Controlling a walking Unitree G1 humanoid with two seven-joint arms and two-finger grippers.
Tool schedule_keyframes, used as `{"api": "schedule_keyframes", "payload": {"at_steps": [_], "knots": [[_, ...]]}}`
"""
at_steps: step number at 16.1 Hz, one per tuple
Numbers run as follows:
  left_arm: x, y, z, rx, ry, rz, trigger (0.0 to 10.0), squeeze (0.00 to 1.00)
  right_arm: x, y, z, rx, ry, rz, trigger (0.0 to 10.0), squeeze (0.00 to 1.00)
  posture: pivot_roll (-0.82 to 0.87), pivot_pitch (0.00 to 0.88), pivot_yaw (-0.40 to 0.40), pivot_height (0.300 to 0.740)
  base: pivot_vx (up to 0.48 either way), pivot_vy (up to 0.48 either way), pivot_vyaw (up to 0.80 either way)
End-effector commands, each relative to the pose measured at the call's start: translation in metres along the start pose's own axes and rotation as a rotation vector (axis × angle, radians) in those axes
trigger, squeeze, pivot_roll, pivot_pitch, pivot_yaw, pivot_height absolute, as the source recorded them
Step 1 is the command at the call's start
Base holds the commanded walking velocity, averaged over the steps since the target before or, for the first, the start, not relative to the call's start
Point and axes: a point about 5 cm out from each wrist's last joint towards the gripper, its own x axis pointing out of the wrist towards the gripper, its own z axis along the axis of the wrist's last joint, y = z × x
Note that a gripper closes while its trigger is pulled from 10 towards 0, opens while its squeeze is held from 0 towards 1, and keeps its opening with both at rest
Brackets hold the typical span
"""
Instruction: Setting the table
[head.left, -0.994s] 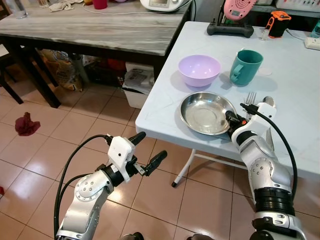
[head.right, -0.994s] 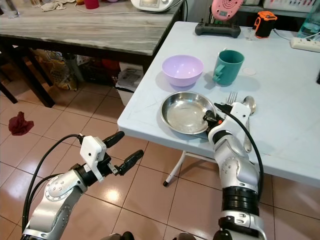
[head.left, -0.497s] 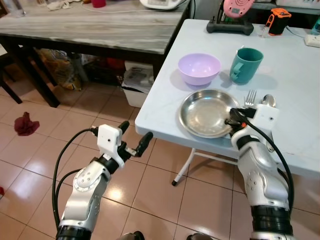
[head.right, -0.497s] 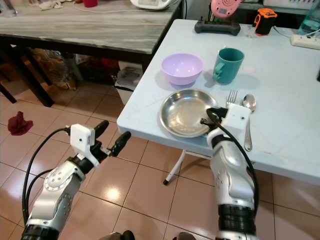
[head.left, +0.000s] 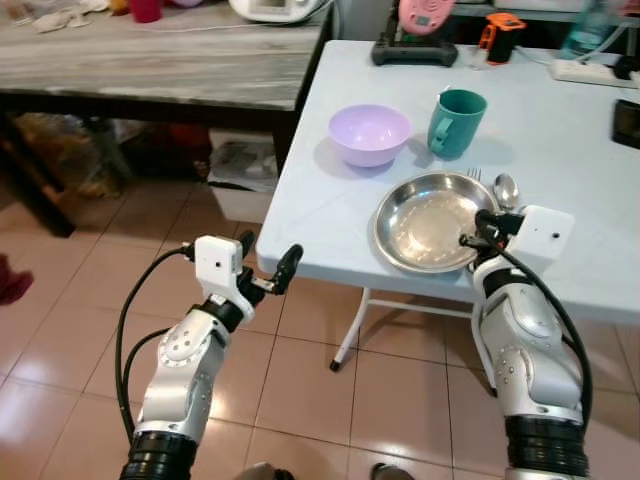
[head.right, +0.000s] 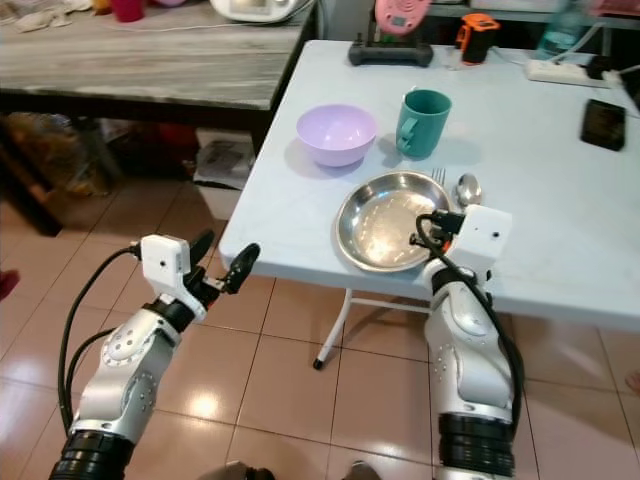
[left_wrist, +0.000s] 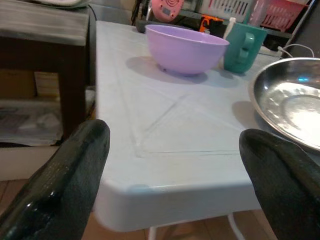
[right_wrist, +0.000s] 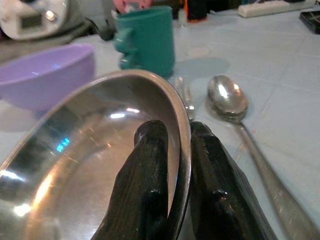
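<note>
While the right tool (right_wrist: 172, 150) pinches the rim of the steel plate (head.left: 428, 222), one black finger (right_wrist: 145, 175) lies inside the dish and the other outside, closed tight on the thin metal edge. That plate is held just above the pale surface (head.left: 560, 130), near its front edge, towards the front-left corner. Behind it stands a lilac bowl (head.left: 369, 134) close to the left edge, with a teal mug (head.left: 456, 122) just beside the bowl, farther from that edge. A spoon (right_wrist: 227, 100) lies along the plate's right side, and a fork (right_wrist: 186, 95) rests between spoon and plate, its tines pointing to the back edge; whether the fork touches the plate's rim is hard to judge, since the rim partly hides it. Off the surface, the left tool (head.left: 266, 268) hangs in the air over the tiled floor (head.left: 90, 300), just short of the front-left corner, with its two fingers (left_wrist: 65, 180) spread wide apart and nothing between them. A grey wooden table (head.left: 150, 55) stands beyond the left edge, and a dark phone (head.right: 603, 124) lies far over towards the right edge.
</note>
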Motion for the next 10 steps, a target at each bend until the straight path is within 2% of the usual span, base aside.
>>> {"api": "schedule_keyframes", "payload": {"at_steps": [1,2,10], "knots": [[0.0027,-0.0011,0.0018,-0.001,-0.011,0.000,10.0,0.00,-0.0016,-0.0053,0.0043,-0.016,-0.029,-0.025,10.0,0.00,-0.24,0.104,0.051,0.740,0.000,0.375,-0.77],[0.0039,-0.0018,0.0024,0.000,-0.013,0.000,10.0,0.00,-0.0017,-0.0052,0.0050,-0.017,-0.037,-0.025,10.0,0.00,-0.24,0.104,0.052,0.740,0.000,0.379,-0.43],[0.0105,-0.0058,0.0043,-0.015,-0.037,0.006,10.0,0.00,-0.0025,-0.0015,0.0128,-0.078,-0.105,-0.020,10.0,0.00,-0.24,0.092,0.056,0.740,0.000,0.386,0.00]]}}
